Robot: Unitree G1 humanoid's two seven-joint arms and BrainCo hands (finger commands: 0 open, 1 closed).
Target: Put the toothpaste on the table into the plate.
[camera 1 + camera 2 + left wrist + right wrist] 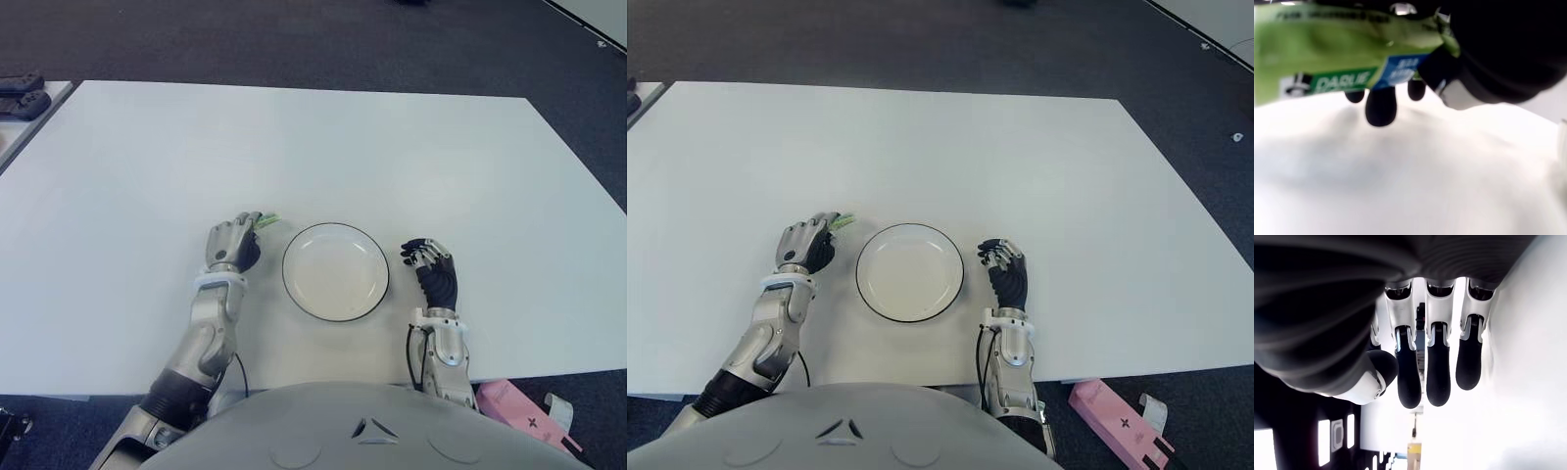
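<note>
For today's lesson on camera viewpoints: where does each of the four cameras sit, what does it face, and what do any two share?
Left eye: on the head, looking down at the white table; both arms show.
Right eye: beside it, same scene; both show the plate.
Left wrist: close on the left hand gripping the toothpaste, also seen by the eyes.
Right wrist: close on the right hand, fingers relaxed, empty.
</note>
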